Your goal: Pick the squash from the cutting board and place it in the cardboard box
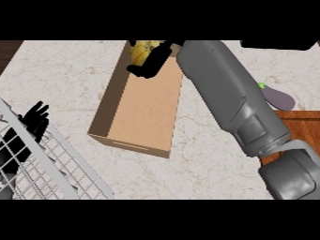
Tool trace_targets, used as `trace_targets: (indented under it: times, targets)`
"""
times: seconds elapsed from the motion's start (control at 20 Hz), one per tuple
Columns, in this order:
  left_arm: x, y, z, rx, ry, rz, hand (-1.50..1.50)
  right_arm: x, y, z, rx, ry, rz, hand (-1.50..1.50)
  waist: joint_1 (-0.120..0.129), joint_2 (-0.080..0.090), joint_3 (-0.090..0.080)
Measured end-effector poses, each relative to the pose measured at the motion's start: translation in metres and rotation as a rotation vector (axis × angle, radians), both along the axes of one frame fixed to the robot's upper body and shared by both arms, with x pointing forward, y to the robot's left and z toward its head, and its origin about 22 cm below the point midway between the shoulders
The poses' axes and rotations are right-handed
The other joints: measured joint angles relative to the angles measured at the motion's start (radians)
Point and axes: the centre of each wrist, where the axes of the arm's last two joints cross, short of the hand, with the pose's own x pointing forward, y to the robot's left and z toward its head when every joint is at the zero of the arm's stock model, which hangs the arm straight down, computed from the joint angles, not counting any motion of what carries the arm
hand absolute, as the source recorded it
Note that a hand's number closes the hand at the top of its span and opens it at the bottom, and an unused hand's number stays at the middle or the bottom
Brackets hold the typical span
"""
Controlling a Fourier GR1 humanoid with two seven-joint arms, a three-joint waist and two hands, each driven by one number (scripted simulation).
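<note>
1. At the lower left of the frame a white wire rack (65, 161) sits on the pale marble bench (72, 75).
2. The left hand (29, 123) shows through the rack's wires at the left edge. It is at rest, with its fingers straight, spread and pointing up, holding nothing.
3. In the centre lies the open cardboard box (148, 110). It is long and narrow, running from the lower middle of the frame up toward the top edge. Its brown floor is bare along most of its length.
4. The yellow squash (141, 50) is at the box's upper end, within the box's outline at the top centre of the frame. It cannot be told whether it touches the box floor.
5. The right hand (152, 60) is on the squash, its black fingers curled round it and hiding part of it. The grey forearm slants down from there to the lower right corner, crossing the box's right wall.
6. To the right of the forearm a purple eggplant (281, 97) with a green stem lies on the bench, just above the wooden cutting board (313, 126) at the right edge.
</note>
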Motion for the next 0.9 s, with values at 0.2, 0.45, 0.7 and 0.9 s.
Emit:
trace_targets:
  times: [0.2, 0.45, 0.7, 0.9]
  targets:
    - [0.007, -0.006, 0.002, -0.002, -0.009, -0.019, 0.00, -0.002, 0.010, -0.004, -0.018, 0.014, -0.032, 1.50, 0.023, 0.006, -0.002]
    - [0.017, -0.013, 0.006, -0.012, -0.007, -0.061, 0.00, -0.002, 0.012, -0.017, -0.061, 0.027, -0.119, -1.50, 0.055, 0.013, -0.003]
    - [0.024, -0.021, 0.006, -0.007, -0.021, -0.076, 0.00, -0.002, 0.004, -0.037, -0.085, 0.148, -0.178, -1.50, 0.078, 0.020, -0.002]
    - [0.029, -0.026, 0.008, -0.002, -0.029, -0.095, 0.00, -0.002, 0.002, -0.044, -0.065, 0.184, -0.185, -1.50, 0.096, 0.026, -0.003]
